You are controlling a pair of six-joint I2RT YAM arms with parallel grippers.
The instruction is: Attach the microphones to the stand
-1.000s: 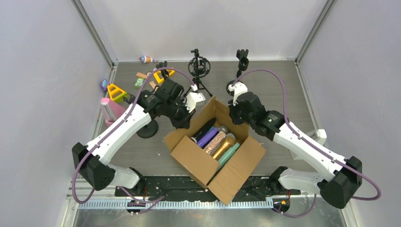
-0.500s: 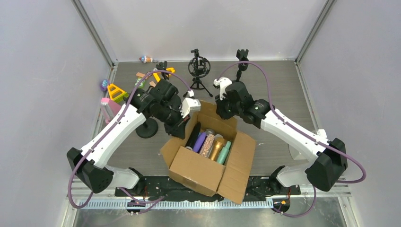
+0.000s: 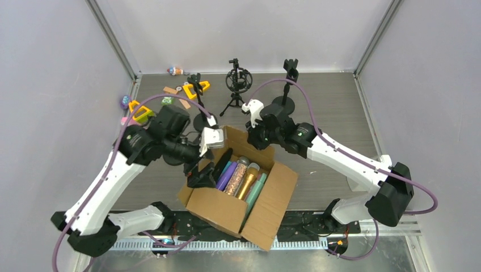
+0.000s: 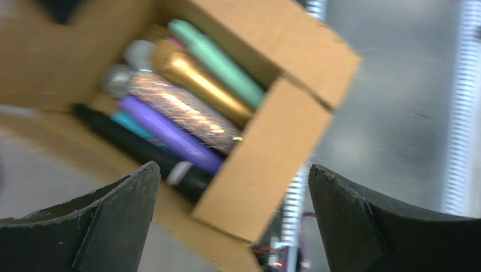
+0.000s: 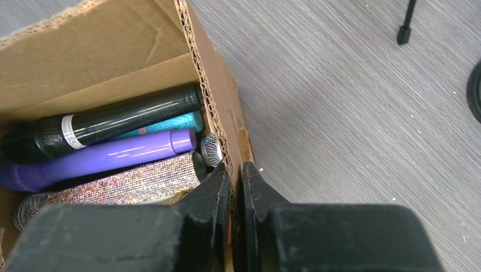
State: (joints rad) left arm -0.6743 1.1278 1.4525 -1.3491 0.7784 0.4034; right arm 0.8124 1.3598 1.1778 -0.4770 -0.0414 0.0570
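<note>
An open cardboard box [image 3: 218,207] in the middle of the table holds several microphones lying side by side: black [image 5: 113,122], cyan [image 5: 170,123], purple [image 3: 227,175], silver-glitter [image 3: 238,178], gold [image 3: 248,181] and mint green [image 4: 218,59]. My right gripper [image 5: 235,170] is shut on the box's far wall [image 5: 218,113], one finger inside and one outside. My left gripper [image 3: 210,169] hangs wide open over the box's left side with nothing between its fingers. A tripod stand with a ring mount [image 3: 238,82] and a clip stand on a round base [image 3: 290,71] rise at the back.
A third clip stand [image 3: 197,86] is at the back left. Small toys lie there too: yellow triangles [image 3: 139,110], a pink block [image 3: 125,120] and wooden pieces [image 3: 170,90]. A white object [image 3: 385,162] sits at the right edge. Enclosure walls close three sides.
The left gripper let go of the box flap, opened wide and moved up and nearer. The box slid left and nearer, with the right gripper closing on its far wall.
</note>
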